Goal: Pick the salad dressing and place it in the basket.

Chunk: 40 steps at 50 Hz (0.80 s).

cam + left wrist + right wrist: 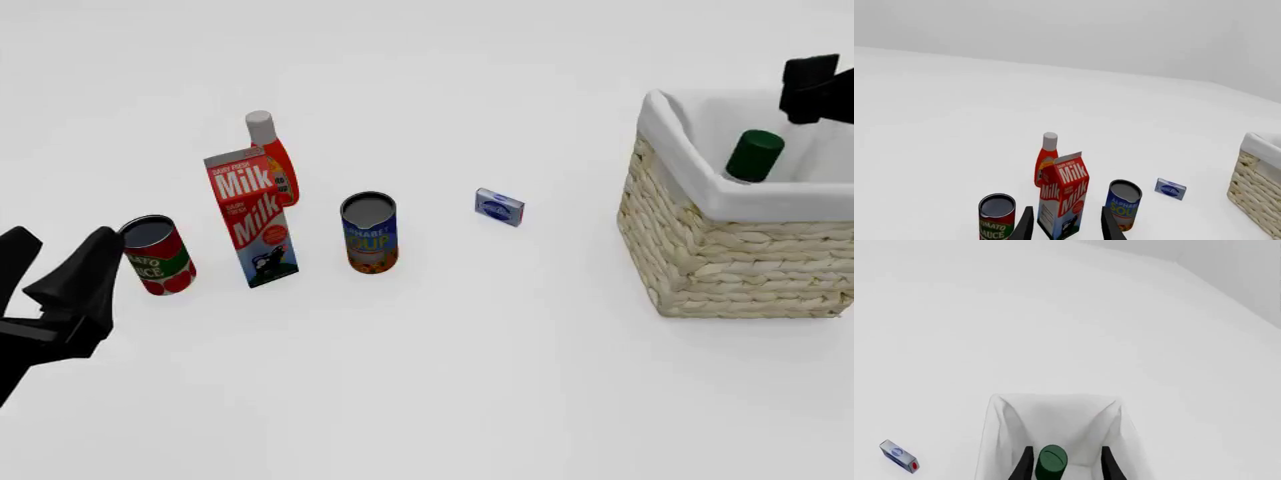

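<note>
Releasing done, by the look of it: salad dressing point(754, 156) sits inside the basket point(727, 255), cap up, tilted. Right gripper point(1062, 466) spread, fingers straddling the cap, apparently not touching. Retract straight up, avoiding the lining. Left gripper point(1066, 226) spread, empty.

Count: one milk carton point(254, 215), one red-orange bottle point(274, 155) at its 12 o'clock, two cans point(368, 232), one small blue box point(499, 207).

The salad dressing point(754, 156) shows only its green cap; the basket point(727, 260) wall hides its body. The right gripper point(810, 88) is cut by the front view's edge, so its grip is unclear. The small blue box's point(499, 208) label is unreadable.
</note>
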Motion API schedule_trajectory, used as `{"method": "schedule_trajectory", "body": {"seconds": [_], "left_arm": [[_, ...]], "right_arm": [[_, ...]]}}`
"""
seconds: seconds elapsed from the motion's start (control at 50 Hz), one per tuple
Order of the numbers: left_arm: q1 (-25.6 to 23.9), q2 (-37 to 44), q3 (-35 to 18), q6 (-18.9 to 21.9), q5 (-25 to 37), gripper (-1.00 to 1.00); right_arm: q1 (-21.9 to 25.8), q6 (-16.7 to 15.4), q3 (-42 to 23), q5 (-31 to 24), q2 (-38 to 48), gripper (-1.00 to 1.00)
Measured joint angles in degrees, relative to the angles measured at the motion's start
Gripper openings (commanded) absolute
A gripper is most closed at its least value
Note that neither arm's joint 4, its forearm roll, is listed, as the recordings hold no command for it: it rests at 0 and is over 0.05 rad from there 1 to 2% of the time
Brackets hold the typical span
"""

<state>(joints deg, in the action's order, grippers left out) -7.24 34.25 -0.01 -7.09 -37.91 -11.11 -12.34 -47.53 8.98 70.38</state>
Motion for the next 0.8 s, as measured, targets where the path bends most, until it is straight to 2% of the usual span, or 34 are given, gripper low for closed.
{"method": "schedule_trajectory", "body": {"seconds": [0.42,0.8], "left_arm": [[-0.06,-0.52,0.0,0.07,0.46,1.0],[-0.08,-0.32,0.0,0.16,0.19,1.0]], "right_arm": [[-0.02,0.31,0.63,-1.39,-3.56,1.0],[0.04,1.29,6.09,-5.41,-14.68,1.0]]}}
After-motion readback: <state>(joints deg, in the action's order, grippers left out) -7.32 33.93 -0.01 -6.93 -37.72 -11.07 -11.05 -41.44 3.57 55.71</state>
